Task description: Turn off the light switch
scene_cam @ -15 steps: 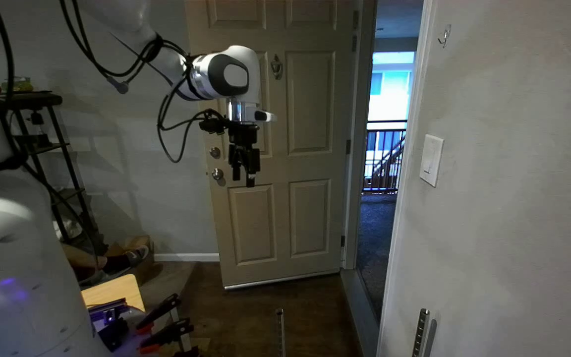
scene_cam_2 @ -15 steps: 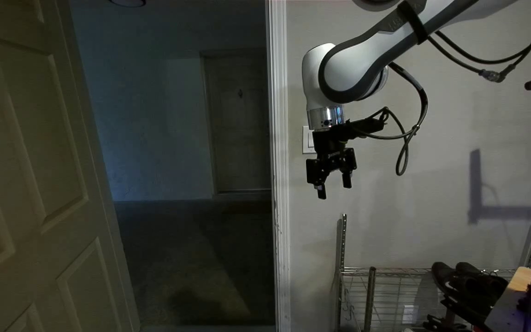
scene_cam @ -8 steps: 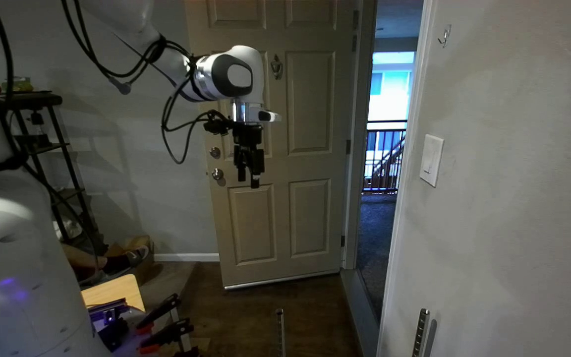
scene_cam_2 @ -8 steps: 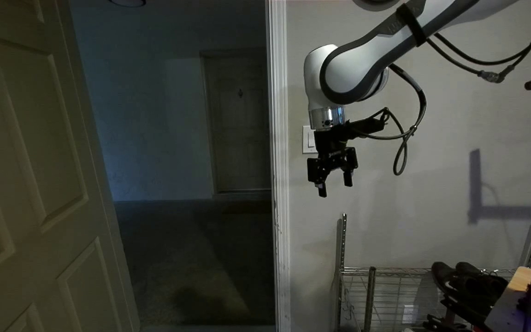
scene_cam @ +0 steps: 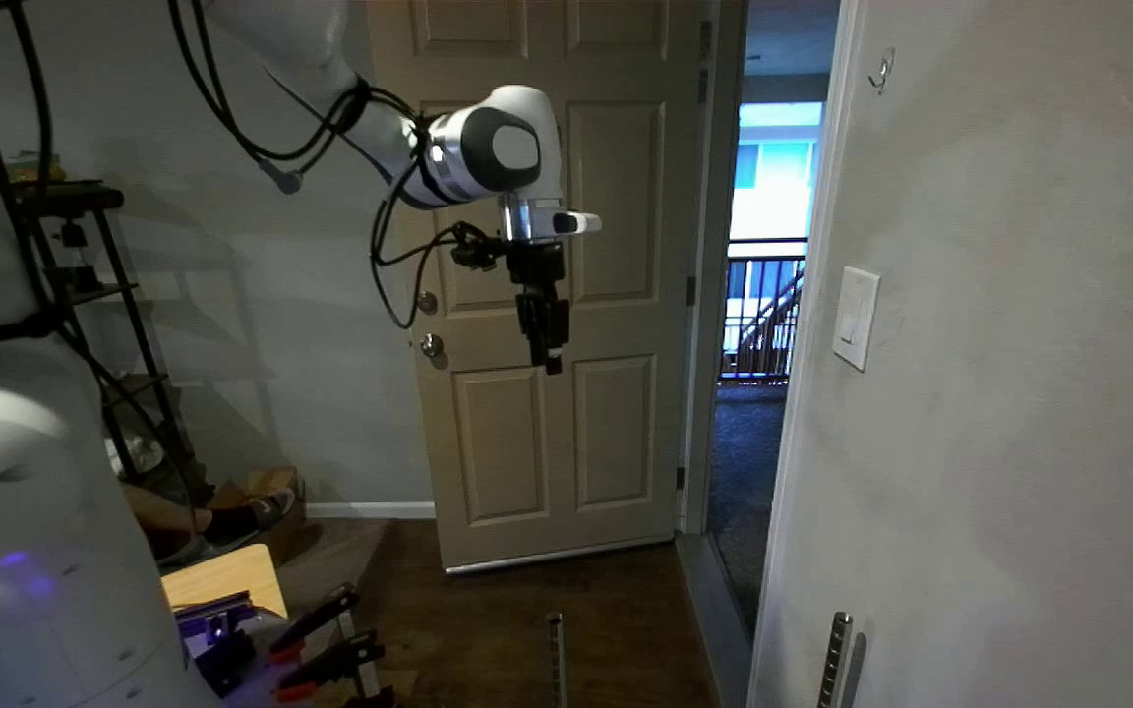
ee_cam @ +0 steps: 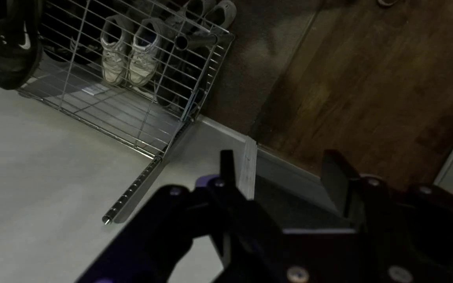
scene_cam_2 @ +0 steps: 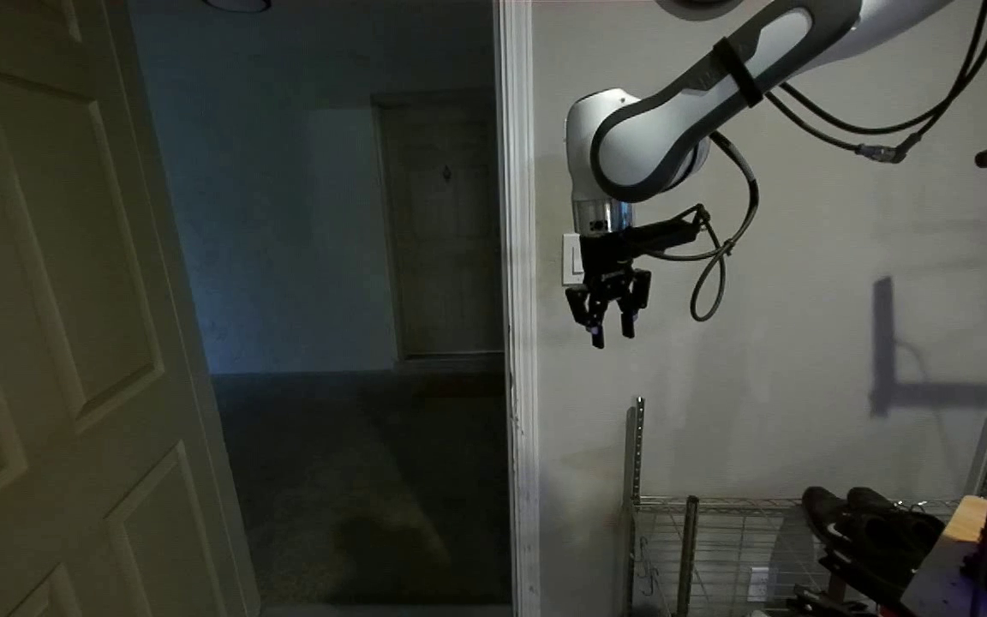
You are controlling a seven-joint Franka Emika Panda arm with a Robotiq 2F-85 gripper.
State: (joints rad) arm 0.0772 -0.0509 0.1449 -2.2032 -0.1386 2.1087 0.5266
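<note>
The light switch [scene_cam: 857, 318] is a white upright wall plate with a rocker, on the off-white wall right of the doorway in an exterior view. In an exterior view it also shows as a plate [scene_cam_2: 571, 259] partly hidden behind my gripper. My gripper [scene_cam: 545, 366] is black, points down, and hangs in the air well apart from the switch, its tips a little lower than the plate. It also shows in an exterior view [scene_cam_2: 613, 336] with its fingers apart. In the wrist view my gripper [ee_cam: 280, 167] is partly open with nothing between the fingers. The switch is out of the wrist view.
A beige door [scene_cam: 616, 423] stands behind the arm. White door trim [scene_cam_2: 517, 343] edges the doorway beside the switch. A wire rack [ee_cam: 132, 118] with shoes and upright metal posts [ee_cam: 132, 192] stands low against the wall. A small hook [scene_cam: 883, 71] is above the switch.
The arm has moved toward the switch wall, rightward in an exterior view. The fingers look closer together than before. The switch plate has not moved.
</note>
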